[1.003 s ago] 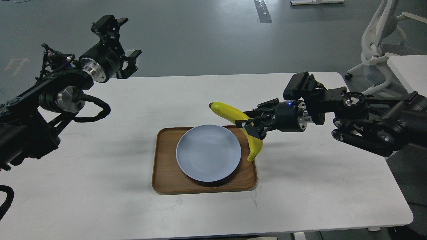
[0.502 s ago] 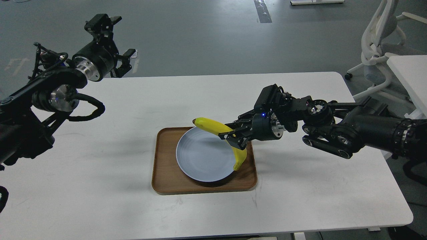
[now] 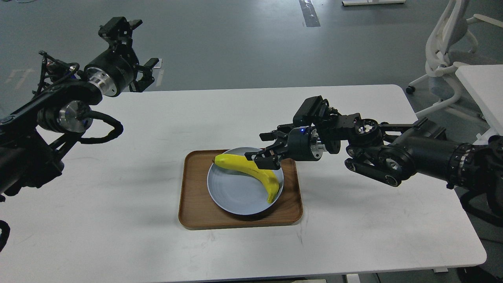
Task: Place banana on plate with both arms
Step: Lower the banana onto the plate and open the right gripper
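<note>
The yellow banana (image 3: 251,168) lies on the pale blue-grey plate (image 3: 235,192), its brownish tip to the left and its other end at the plate's right rim. My right gripper (image 3: 264,148) hovers over the plate's far right edge, just above the banana's middle. Its fingers are spread open, and the lower ones reach the banana's upper edge. My left gripper (image 3: 139,44) is raised high beyond the table's far left edge, open and empty, far from the plate.
The plate sits on a brown wooden tray (image 3: 194,196) in the middle of the white table (image 3: 118,220). A white office chair (image 3: 444,59) and a second white table (image 3: 483,90) stand at the right.
My right gripper carried the banana left and down from beside the tray onto the plate, and its fingers have spread. The left arm drew back slightly to the left, then stayed still.
</note>
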Controlling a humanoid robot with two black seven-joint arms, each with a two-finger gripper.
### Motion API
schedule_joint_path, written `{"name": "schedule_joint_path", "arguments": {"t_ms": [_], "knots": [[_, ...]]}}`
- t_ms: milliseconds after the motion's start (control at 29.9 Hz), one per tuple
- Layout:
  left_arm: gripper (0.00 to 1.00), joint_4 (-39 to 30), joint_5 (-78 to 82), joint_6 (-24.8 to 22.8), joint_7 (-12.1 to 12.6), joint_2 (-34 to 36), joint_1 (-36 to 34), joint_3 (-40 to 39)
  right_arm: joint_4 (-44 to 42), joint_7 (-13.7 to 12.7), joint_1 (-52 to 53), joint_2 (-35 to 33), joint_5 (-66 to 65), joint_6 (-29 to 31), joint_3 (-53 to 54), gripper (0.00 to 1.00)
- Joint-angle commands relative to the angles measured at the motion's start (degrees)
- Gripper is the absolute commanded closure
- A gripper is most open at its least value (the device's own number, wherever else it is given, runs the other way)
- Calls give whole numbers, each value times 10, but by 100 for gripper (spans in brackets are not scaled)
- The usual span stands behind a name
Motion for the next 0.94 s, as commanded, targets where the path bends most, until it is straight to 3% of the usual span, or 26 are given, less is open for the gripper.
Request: {"name": "schedule_joint_path", "arguments": {"t_ms": [0, 100, 167, 267, 301, 435, 602, 903], "knots": [[2, 0, -3, 0, 1, -1, 1, -3, 1, -3, 0, -15, 64, 1, 54, 0], [2, 0, -6, -2, 0, 1, 1, -4, 4, -24, -1, -33, 191, 9, 111, 0], [2, -1, -8, -5, 0, 2, 5, -4, 9, -76, 0, -46, 367, 15, 144, 0], [2, -2, -9, -18, 0, -1, 16, -17, 10, -131, 0, -66, 591, 16, 187, 0], [2, -2, -9, -18, 0, -1, 16, -17, 10, -131, 0, -66, 592, 16, 187, 0], [2, -10, -9, -32, 0, -13, 54, -67, 30, -179, -31, -89, 839, 8, 283, 0], [2, -19, -9, -39, -1, -19, 81, -91, 32, -206, -93, -98, 913, 7, 378, 0], [2, -20, -8, -40, -3, -31, 106, -103, 45, -200, -131, -116, 908, 16, 387, 0]]}}
